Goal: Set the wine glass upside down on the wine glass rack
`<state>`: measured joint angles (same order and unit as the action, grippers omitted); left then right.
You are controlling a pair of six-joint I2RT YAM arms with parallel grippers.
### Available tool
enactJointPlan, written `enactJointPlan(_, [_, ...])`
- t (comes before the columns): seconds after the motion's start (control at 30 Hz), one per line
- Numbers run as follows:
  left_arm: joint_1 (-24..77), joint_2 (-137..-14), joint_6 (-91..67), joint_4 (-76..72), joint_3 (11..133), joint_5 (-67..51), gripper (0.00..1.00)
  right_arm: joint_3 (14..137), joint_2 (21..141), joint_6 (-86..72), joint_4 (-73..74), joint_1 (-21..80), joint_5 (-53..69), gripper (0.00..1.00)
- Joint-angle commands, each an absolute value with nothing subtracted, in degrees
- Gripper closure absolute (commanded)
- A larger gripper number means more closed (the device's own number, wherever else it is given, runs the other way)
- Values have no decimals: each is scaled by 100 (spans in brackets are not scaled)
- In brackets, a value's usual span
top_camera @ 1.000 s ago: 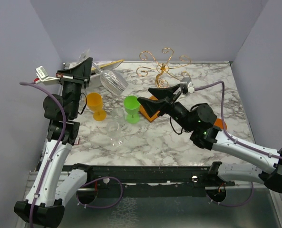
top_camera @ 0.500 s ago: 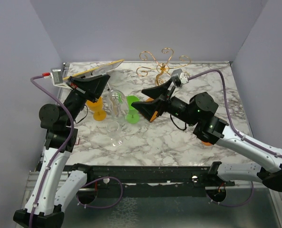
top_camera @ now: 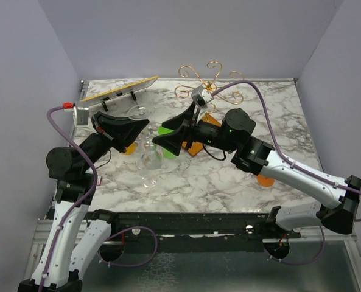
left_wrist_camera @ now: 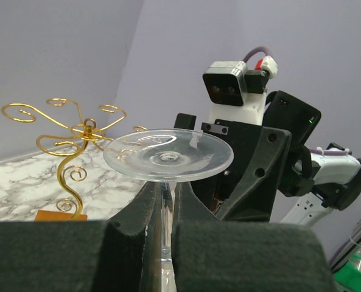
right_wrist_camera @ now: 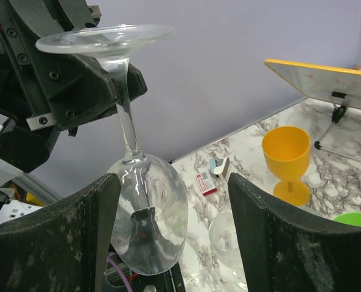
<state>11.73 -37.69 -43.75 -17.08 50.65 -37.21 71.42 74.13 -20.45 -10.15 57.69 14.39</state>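
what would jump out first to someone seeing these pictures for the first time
A clear wine glass hanging upside down in mid-air, its stem pinched in the left hand, foot up and bowl down. The open right hand reaches toward the bowl. At the far edge of the table stands the curly gold wine glass rack, nothing hung on it.

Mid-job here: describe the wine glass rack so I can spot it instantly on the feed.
Look to the far edge of the marble table, near its middle. The wine glass rack stands there, upright thin gold wire with curled spiral arms. The tilted yellow-edged board in the far-left corner is a flat panel, not wire.
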Motion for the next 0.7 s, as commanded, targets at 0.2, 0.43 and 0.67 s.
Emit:
enactJointPlan(0.2, [1160,-3666,-4241,-1975,4983,-4155,100,7444,7738,-2331,-1317,5800,2165,33])
enactJointPlan(0.43, [1161,-3617,-4218,-2045,4934,-4314,100,7278,7969,-2579,-1991,5801,2145,48])
enactJointPlan(0.67, [1161,-3526,-4254,-2065,4794,-4234,100,7365,8215,-2610,-2058,5801,2205,60])
